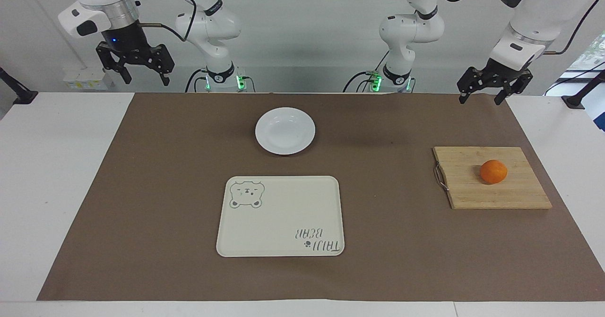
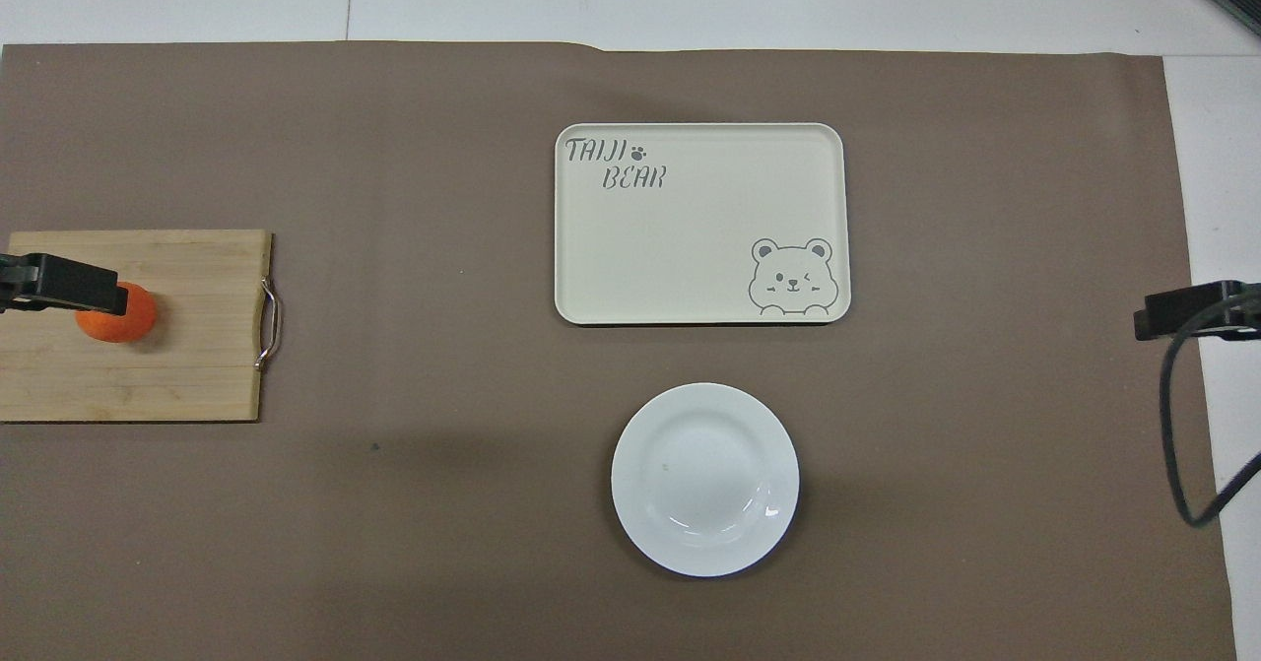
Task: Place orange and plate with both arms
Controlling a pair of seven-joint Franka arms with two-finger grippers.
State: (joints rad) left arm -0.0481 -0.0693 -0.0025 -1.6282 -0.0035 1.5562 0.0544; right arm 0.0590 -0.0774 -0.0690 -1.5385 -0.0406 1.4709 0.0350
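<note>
The orange (image 1: 493,171) lies on a wooden cutting board (image 1: 472,192) toward the left arm's end of the table; it also shows in the overhead view (image 2: 126,318). The white plate (image 1: 285,131) sits on the brown mat, mid-table, near the robots, and shows in the overhead view (image 2: 704,479). My left gripper (image 1: 481,99) hangs open and empty in the air, well above the mat's edge and apart from the orange; its tip (image 2: 59,285) overlaps the orange from above. My right gripper (image 1: 145,78) hangs open and empty, high over the right arm's end of the mat.
A cream rectangular tray (image 1: 281,215) with a bear drawing lies farther from the robots than the plate, also in the overhead view (image 2: 699,223). The board (image 2: 187,356) has a metal handle on the side toward the tray. A brown mat (image 1: 142,189) covers the table.
</note>
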